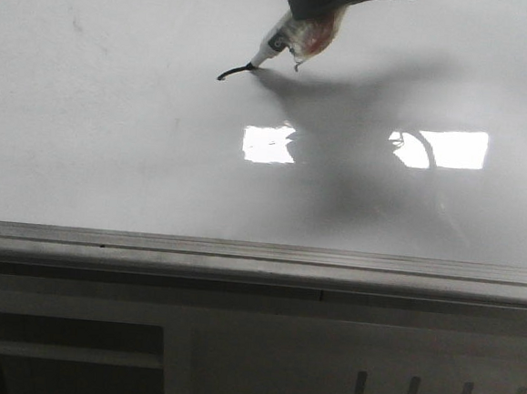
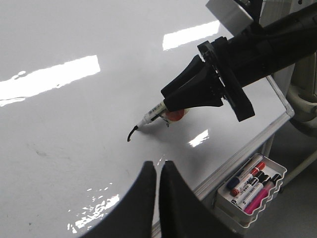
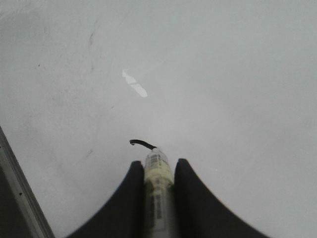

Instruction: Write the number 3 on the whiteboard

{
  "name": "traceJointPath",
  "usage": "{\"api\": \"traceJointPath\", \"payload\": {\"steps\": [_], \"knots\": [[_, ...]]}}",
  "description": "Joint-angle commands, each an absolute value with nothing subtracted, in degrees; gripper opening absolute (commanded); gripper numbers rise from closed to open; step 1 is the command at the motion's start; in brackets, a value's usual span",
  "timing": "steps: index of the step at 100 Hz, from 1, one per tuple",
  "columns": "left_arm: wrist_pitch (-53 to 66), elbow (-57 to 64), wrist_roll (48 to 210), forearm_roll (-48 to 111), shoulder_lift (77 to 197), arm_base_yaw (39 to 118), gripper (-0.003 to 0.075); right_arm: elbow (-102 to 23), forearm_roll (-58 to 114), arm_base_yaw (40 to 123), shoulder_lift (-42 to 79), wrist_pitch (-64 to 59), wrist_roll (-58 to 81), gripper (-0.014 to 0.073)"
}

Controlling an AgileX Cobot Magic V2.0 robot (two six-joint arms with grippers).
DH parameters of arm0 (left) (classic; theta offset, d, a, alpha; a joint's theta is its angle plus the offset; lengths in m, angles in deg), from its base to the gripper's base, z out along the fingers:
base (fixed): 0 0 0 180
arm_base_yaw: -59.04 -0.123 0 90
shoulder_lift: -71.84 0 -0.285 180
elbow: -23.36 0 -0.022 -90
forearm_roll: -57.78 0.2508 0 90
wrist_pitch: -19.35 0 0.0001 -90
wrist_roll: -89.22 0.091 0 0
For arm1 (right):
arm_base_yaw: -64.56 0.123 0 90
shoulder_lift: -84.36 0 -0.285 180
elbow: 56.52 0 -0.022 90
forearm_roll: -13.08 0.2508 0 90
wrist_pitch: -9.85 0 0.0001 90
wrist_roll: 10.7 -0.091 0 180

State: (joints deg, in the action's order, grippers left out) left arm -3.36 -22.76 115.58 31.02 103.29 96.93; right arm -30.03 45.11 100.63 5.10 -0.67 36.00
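**Marker tip on the board, first short stroke down**

My right tool [image 2: 166, 105] is clamped on a marker [image 1: 278, 41], its two dark fingers [image 3: 130, 198] pressed against either side of the pale barrel. The marker slants down out of the tool, and its black tip touches the whiteboard [image 1: 113, 130]. At the tip sits the only ink I can see of the 3 [image 1: 235, 71]: a short curved black line ending in a small hook or dot at its far end. It lies in the upper middle of the board in the front view, well apart from the grey rail [image 1: 241, 250] along the near edge. In my right wrist view the stroke runs just ahead of the marker's nose.

The board is glossy; bright glare patches [image 1: 269, 144] lie on it nearer the rail, and my arm's shadow falls across the surface beside them.

My left tool [image 2: 157, 171] hangs over the near part of the board, holding nothing, its fingers together with barely a slit between the tips. Beside the board's corner, a small tray [image 2: 253, 191] holds several markers with blue, red, black and pink caps.
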Motion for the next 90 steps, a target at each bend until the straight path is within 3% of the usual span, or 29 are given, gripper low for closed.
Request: {"api": "traceJointPath", "payload": {"steps": [1, 90], "knots": [[0.6, -21.1, 115.2, 29.8, 103.7, 96.9, -0.002, -31.3, 43.9, 99.6, 6.7, 2.4, 36.6, -0.0049], [1.0, -21.1, 115.2, 30.1, 103.7, 96.9, -0.002, -25.7, 48.2, 101.7, 6.6, 3.4, 36.5, -0.0049]]}}
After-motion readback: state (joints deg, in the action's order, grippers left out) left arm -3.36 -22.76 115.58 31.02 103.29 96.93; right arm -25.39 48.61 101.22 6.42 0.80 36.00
